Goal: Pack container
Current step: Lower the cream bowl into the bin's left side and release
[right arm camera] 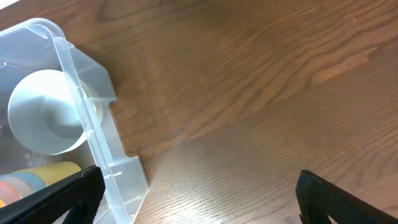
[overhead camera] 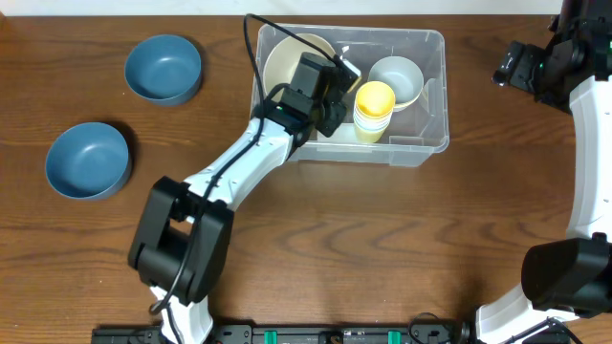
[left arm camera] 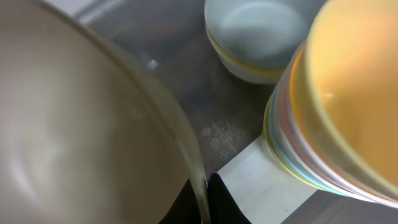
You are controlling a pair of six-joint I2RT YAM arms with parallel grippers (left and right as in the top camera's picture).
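The clear plastic container (overhead camera: 432, 143) stands at the back middle of the table. Inside it are a cream bowl (overhead camera: 283, 59) at the left, a stack of cups with a yellow one on top (overhead camera: 374, 107) in the middle, and a white bowl (overhead camera: 396, 78) at the right. My left gripper (overhead camera: 325, 100) reaches into the container and is shut on the cream bowl's rim (left arm camera: 203, 199). The cup stack (left arm camera: 348, 93) and the white bowl (left arm camera: 258, 34) lie just beyond it. My right gripper (right arm camera: 196, 199) is open and empty over bare table, right of the container wall (right arm camera: 93, 134).
Two blue bowls stand on the left of the table, one at the back (overhead camera: 163, 68) and one nearer the front (overhead camera: 88, 160). The right arm (overhead camera: 583, 124) stands along the table's right edge.
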